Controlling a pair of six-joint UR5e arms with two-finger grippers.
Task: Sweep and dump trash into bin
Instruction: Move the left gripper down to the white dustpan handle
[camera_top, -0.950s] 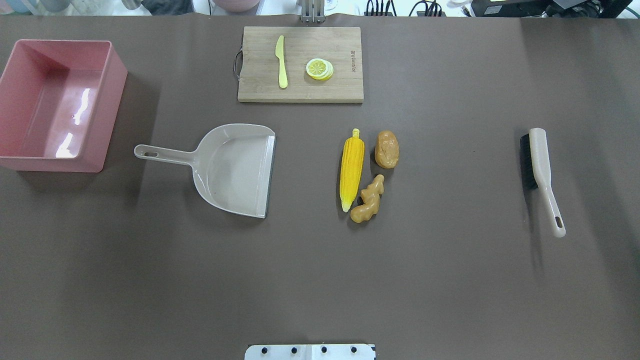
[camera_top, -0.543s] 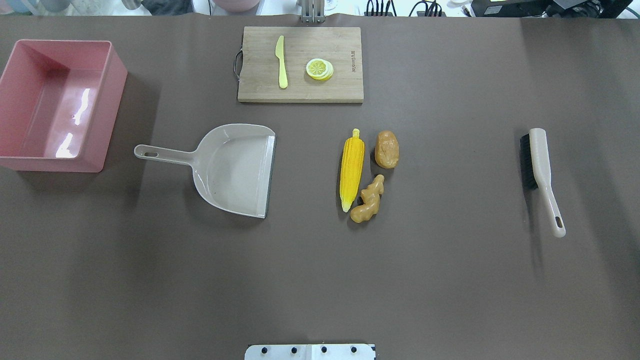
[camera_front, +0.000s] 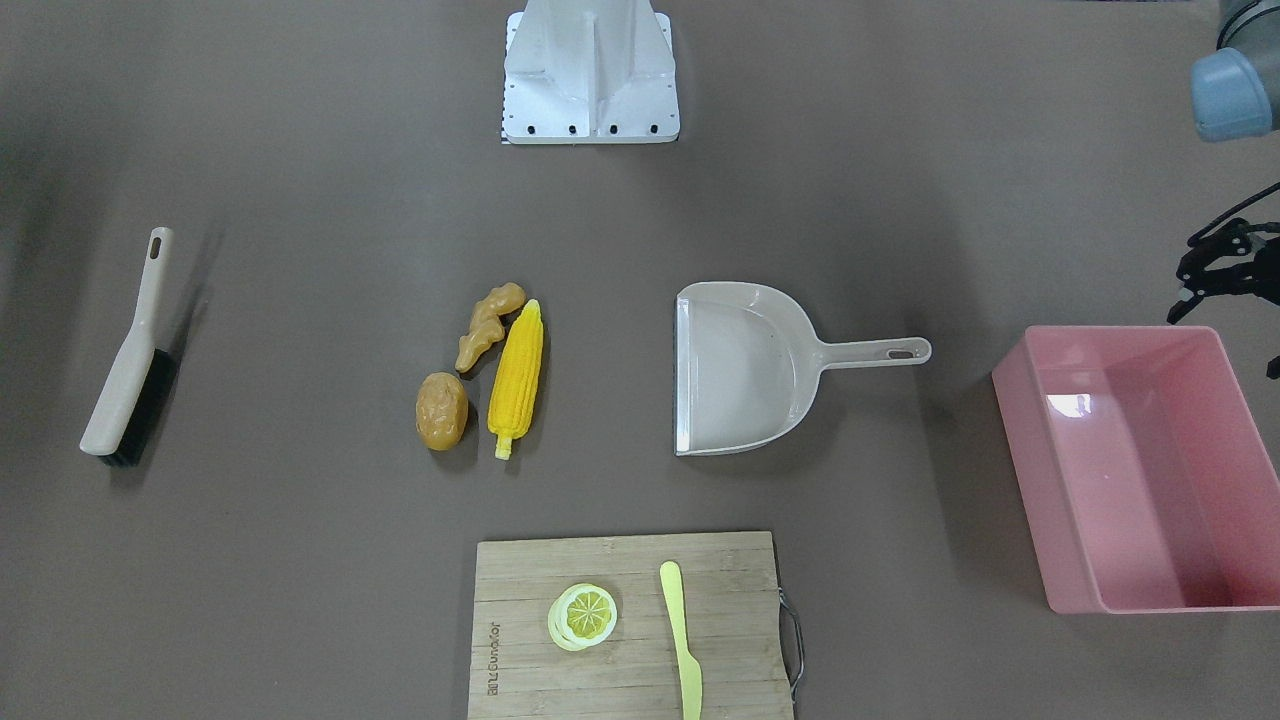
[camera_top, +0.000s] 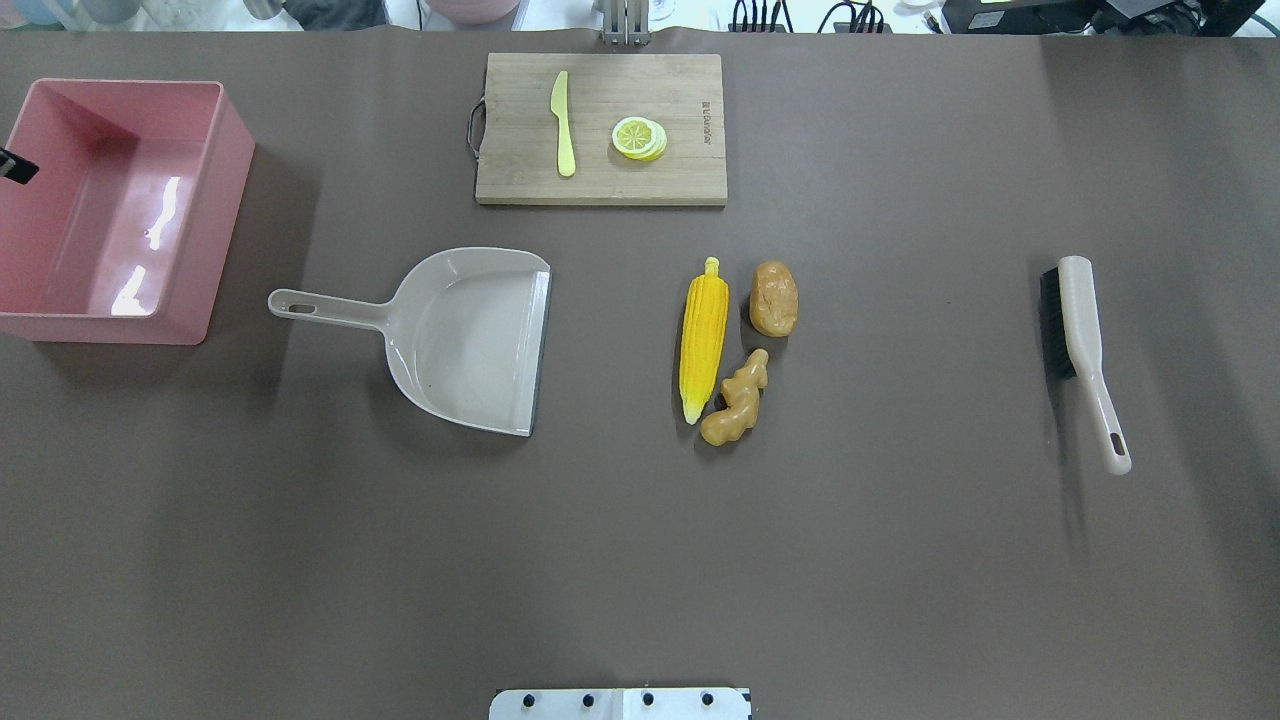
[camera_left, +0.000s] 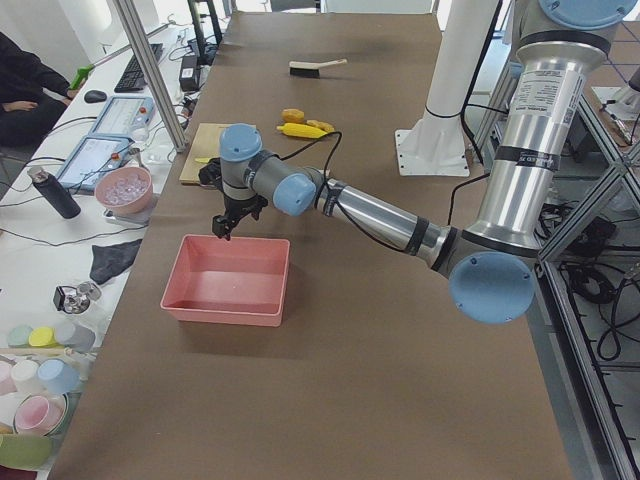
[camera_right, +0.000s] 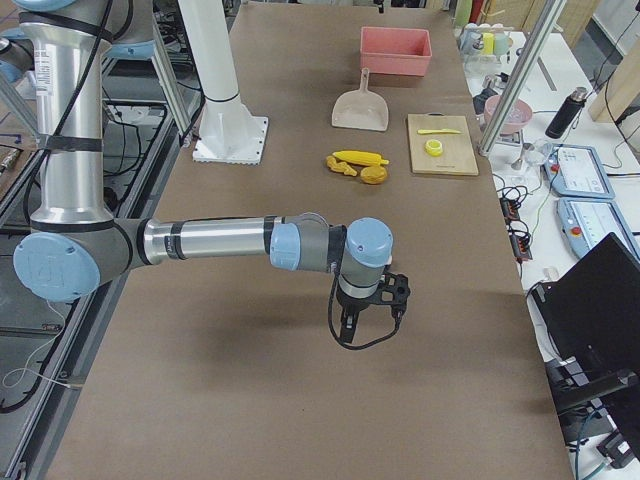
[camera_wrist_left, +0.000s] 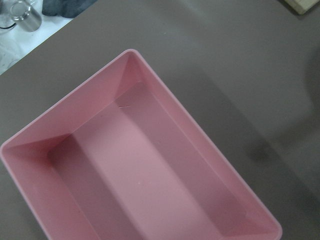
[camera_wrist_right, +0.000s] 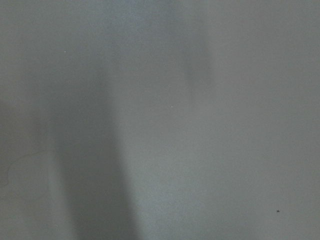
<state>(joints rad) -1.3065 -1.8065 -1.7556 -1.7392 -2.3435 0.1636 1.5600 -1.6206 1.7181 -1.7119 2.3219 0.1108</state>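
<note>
The trash lies together mid-table: a yellow corn cob (camera_top: 704, 335), a brown potato (camera_top: 774, 298) and a tan ginger root (camera_top: 736, 400). The pink bin (camera_top: 232, 215) stands empty at the far left and fills the left wrist view (camera_wrist_left: 150, 165). My left gripper (camera_front: 1223, 342) hovers over the bin's edge with its jaws apart and empty; only one fingertip (camera_top: 15, 165) shows in the overhead view. My right gripper (camera_right: 370, 328) hangs above bare table at the right end, far from the trash. It shows only in the exterior right view, open and empty.
A beige dustpan (camera_top: 470, 340) lies left of the trash, its mouth facing the corn. A beige hand brush (camera_top: 1080, 340) lies at the right. A wooden cutting board (camera_top: 690, 170) at the back holds a pale yellow knife (camera_top: 563, 125) and a lemon slice (camera_top: 638, 138).
A black fingertip of my left gripper has come into the overhead view at the left edge, over the bin. Nothing on the table has moved.
</note>
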